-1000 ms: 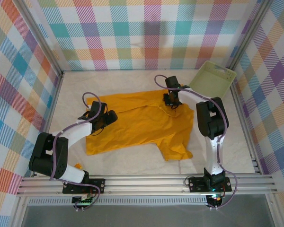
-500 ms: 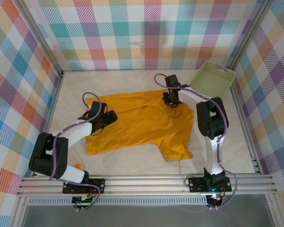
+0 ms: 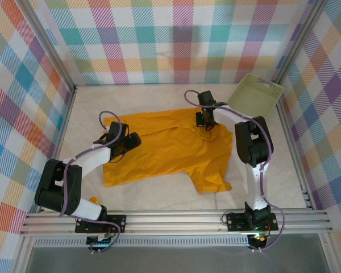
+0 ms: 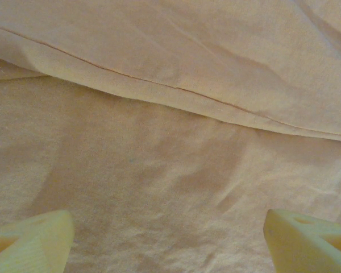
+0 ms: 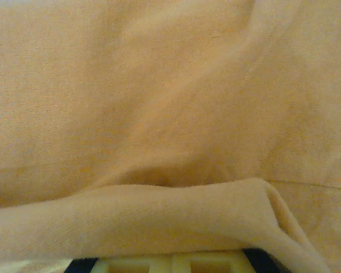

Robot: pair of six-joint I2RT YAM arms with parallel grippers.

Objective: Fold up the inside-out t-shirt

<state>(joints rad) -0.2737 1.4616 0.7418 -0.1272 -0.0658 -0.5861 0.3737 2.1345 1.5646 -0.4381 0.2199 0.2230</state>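
Left tool [image 3: 124,145] hangs released, jaws wide, just over the left part of the plain mustard-orange cotton t-shirt [image 3: 159,153], gripping nothing. That shirt lies spread nearly flat on the pale worktop [image 3: 153,199] between the arms, its far side already folded in, so I judge the folding under way. Right tool [image 3: 206,120] is clenched on a ridge of cloth at the far edge, fingertips mostly buried under it. Which face of the cloth is outward I cannot tell.
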